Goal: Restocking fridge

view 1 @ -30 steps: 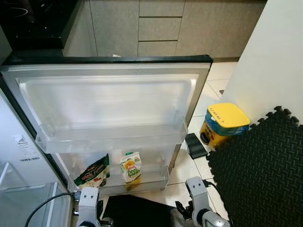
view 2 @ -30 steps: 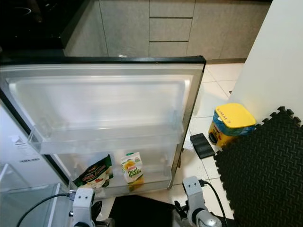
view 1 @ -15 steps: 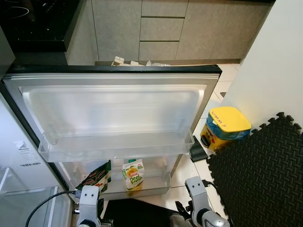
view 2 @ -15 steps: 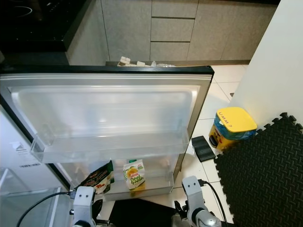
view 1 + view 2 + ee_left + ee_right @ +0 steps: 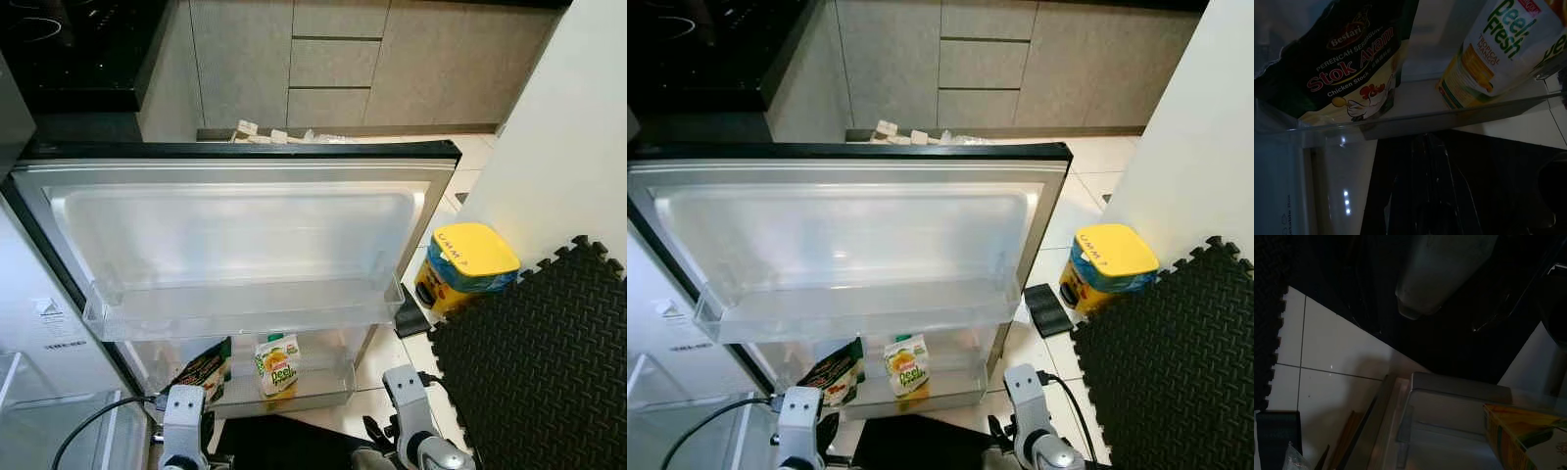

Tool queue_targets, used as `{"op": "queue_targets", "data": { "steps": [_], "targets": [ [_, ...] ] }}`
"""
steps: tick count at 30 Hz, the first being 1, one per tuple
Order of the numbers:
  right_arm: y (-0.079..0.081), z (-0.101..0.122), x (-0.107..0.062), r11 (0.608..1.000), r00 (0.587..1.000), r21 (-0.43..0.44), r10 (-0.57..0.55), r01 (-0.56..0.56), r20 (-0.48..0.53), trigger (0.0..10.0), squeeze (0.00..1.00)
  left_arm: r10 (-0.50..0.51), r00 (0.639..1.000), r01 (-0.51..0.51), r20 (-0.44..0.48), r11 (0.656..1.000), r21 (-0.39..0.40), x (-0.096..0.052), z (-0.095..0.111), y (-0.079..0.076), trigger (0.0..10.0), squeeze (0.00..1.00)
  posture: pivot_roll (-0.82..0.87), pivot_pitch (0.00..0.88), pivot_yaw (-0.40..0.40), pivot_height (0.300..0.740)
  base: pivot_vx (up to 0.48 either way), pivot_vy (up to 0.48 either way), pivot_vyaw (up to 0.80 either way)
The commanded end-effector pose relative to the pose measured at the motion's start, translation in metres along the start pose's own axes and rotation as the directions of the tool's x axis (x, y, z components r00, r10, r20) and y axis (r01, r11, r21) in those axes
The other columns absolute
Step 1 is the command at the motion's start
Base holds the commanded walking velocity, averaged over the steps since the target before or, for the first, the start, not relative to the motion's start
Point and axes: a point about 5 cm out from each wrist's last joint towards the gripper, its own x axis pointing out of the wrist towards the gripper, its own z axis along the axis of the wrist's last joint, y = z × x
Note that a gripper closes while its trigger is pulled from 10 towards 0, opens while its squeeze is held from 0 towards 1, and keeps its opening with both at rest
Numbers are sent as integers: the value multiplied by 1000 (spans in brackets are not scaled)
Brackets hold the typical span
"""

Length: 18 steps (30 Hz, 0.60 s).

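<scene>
The fridge door [image 5: 235, 225] stands wide open in front of me. Its upper door shelf [image 5: 245, 315] holds nothing. The lower door shelf [image 5: 328, 377] holds an upright Peel Fresh mango juice carton [image 5: 278, 364] and, to its left, a dark chicken stock pouch [image 5: 201, 372]. The left wrist view looks up at the pouch [image 5: 1352, 63] and carton [image 5: 1498, 49] through the shelf's clear front wall. My left arm [image 5: 184, 431] and right arm [image 5: 407, 411] hang low by the bottom edge. A corner of the carton [image 5: 1523, 431] is visible in the dark right wrist view.
A yellow-lidded tub [image 5: 466, 266] stands on the tiled floor right of the door, with a flat black item [image 5: 409, 318] beside it. A black foam mat [image 5: 539, 362] lies at the right under a white wall [image 5: 558, 127]. Small cartons [image 5: 260, 133] sit beyond the door by grey cabinets [image 5: 333, 59].
The whole view has shifted, so the camera moved: the floor beyond the door top and the small cartons there have come into view. Both arms hang as before.
</scene>
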Motion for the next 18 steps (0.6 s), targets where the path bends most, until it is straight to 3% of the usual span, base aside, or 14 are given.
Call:
{"op": "queue_targets", "data": {
  "steps": [1,8,11,18],
  "targets": [
    [1,0,0,1000,1000,1,9,-9,2,10000,0,-16,1000,16,-8,1000,-10,0,-4,-7,10000,0,-63,13,-94,663,0,0,0],
    [4,5,1,997,997,26,65,-67,45,10000,0,-18,1000,18,-4,1000,-9,0,-3,-7,10000,0,-61,16,-92,668,0,0,0],
    [1,5,1,1000,999,9,9,-10,37,10000,0,-24,1000,24,-6,1000,0,0,-3,-7,10000,0,-61,16,-90,668,0,0,0],
    [2,5,1,1000,999,7,9,-9,32,10000,0,-27,1000,28,-8,1000,6,0,-2,-6,10000,0,-59,16,-87,668,0,0,0]
  ]
}}
